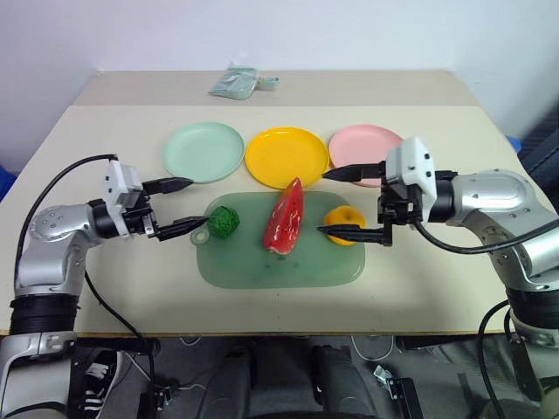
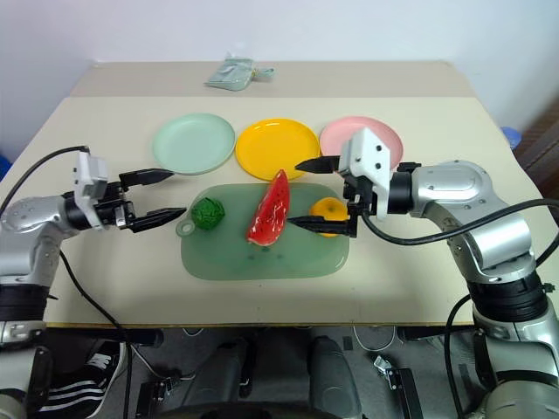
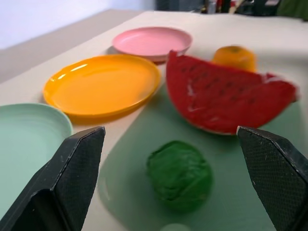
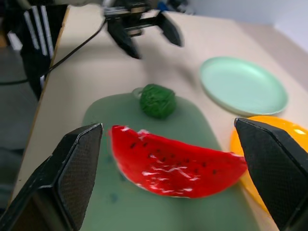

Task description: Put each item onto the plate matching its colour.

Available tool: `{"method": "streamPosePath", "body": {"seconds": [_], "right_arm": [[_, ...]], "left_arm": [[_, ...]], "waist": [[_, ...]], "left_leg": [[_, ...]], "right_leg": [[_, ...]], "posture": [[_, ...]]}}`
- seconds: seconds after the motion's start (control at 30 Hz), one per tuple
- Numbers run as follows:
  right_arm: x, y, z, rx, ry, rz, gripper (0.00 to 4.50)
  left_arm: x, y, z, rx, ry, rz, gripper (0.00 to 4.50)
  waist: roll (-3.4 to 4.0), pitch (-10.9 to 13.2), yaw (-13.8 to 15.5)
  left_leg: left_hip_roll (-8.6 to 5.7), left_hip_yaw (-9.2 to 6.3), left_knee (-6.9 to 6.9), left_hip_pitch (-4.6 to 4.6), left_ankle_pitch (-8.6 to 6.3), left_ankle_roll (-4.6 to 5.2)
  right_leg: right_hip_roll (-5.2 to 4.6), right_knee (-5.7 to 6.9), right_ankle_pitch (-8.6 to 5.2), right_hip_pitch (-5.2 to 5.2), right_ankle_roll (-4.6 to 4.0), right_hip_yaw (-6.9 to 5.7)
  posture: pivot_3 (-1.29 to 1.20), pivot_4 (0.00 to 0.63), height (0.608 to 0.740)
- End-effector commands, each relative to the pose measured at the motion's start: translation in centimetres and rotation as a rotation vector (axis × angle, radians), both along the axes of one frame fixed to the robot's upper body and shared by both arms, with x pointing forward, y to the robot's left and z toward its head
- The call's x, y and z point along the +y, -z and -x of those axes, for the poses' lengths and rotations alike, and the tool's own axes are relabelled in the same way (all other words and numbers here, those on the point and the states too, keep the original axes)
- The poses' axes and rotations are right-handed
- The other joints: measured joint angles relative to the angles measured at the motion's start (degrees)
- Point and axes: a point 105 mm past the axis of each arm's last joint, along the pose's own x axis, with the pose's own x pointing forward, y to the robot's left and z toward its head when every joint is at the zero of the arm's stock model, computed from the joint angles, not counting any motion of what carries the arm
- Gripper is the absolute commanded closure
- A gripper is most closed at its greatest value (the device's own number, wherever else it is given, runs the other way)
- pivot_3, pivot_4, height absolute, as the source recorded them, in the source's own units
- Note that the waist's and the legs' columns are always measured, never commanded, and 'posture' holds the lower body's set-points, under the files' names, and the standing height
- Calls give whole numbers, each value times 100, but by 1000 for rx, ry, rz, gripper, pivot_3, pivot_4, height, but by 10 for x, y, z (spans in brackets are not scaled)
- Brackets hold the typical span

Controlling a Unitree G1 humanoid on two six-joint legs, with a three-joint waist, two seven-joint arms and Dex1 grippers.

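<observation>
On the green cutting board (image 1: 279,262) lie a dark green bumpy vegetable (image 1: 224,220), a long red wedge slice (image 1: 285,218) and a round orange fruit (image 1: 345,214). Behind the board stand a mint green plate (image 1: 203,151), a yellow plate (image 1: 286,156) and a pink plate (image 1: 362,144), all bare. My left gripper (image 1: 197,202) is open, level, just left of the vegetable and aimed at it. My right gripper (image 1: 322,202) is open beside the orange fruit, pointing left, its lower finger crossing the fruit's front. Neither holds anything.
A small pale green packet (image 1: 236,83) lies near the table's far edge. Black cables hang from both arms off the table's sides. In the right wrist view the left gripper (image 4: 144,29) shows beyond the vegetable (image 4: 157,100).
</observation>
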Motion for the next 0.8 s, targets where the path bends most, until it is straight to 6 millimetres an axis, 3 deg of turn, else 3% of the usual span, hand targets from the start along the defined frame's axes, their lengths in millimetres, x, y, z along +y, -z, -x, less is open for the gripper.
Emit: {"method": "streamPosePath", "body": {"seconds": [0.03, 0.3, 0.47, 0.63, 0.8], "right_arm": [[4, -10, 5, -35, 1, 22, 37], [8, -14, 10, -25, 11, -26, 37], [7, -16, 11, -41, 21, -38, 37], [6, -16, 9, -47, 33, -38, 0], [6, -19, 6, -66, 37, -57, 0]], "left_arm": [[-5, 5, -5, 6, 7, -16, 0], [-24, 26, -17, 80, 38, 6, 0], [-32, 51, -23, 96, 28, -97, 0], [-29, 49, -34, 63, -35, -68, 2108], [-13, 13, -59, -52, -202, 78, 2187]], "waist": [[0, 0, -16], [-1, 0, -6], [-1, 0, -17], [-2, -1, -1], [-2, 0, -6]], "left_leg": [[0, 0, -1, 0, 0, 0], [1, 0, 0, -2, 0, 0], [1, 0, -1, -1, 0, 0], [0, -1, 2, -2, 0, 0], [1, -2, 2, -2, 0, 0]], "right_leg": [[1, 0, 0, -1, 0, 0], [2, 3, 0, -4, 0, 0], [2, 3, 0, -4, 0, 0], [1, 4, 0, -4, 0, 0], [2, 4, 0, -5, 0, -1]], "posture": [[0, 150, 740], [0, 150, 740], [0, 150, 740], [0, 150, 740], [0, 150, 740]]}}
